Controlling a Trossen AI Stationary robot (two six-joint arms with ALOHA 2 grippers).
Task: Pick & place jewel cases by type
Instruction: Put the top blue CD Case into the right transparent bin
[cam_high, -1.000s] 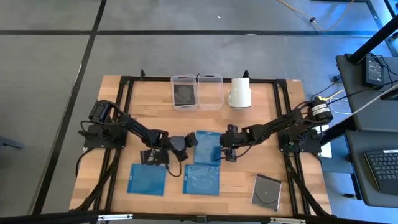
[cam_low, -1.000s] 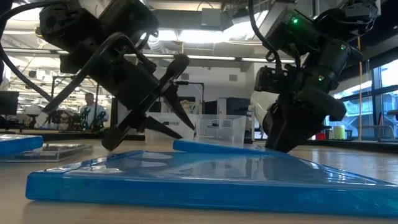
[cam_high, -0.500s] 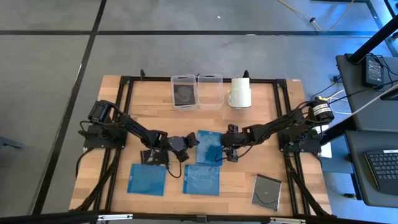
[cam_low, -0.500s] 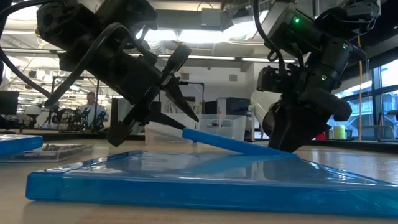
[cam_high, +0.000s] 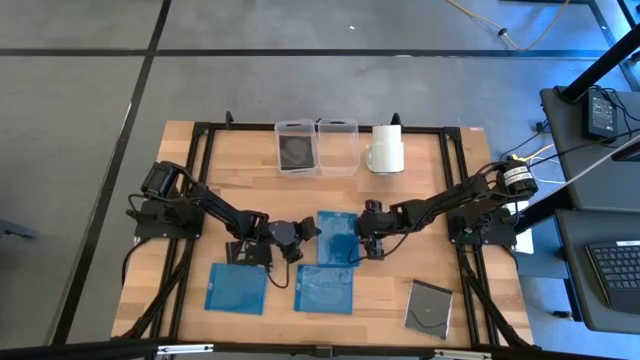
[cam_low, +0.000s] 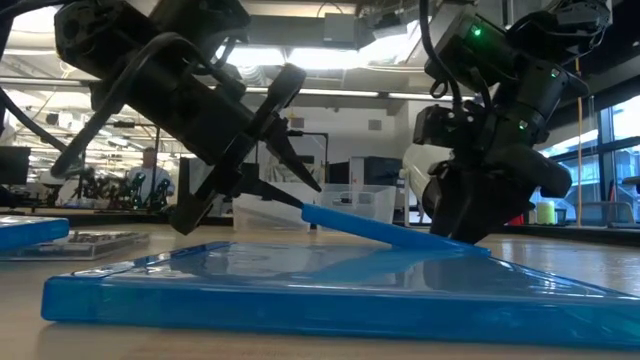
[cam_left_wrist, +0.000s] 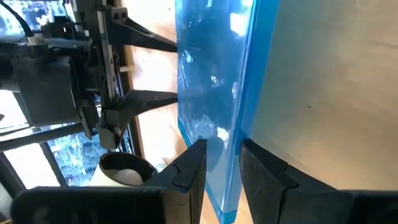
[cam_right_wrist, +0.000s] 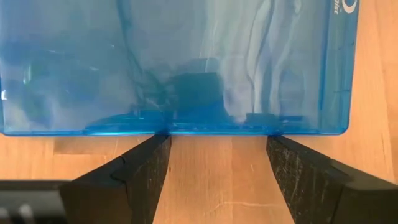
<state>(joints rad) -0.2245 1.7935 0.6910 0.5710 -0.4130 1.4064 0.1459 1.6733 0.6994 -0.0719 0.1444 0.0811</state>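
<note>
Your left gripper (cam_high: 303, 232) straddles the tilted blue jewel case (cam_high: 335, 236) unclenched — right gripper (cam_high: 366, 243), fingers spread, props it; it may slip.

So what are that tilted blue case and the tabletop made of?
The blue case looks like glossy translucent plastic: lights reflect off it and the wood shows through in the right wrist view. The tabletop looks like pale wood with visible grain, probably matte.
</note>
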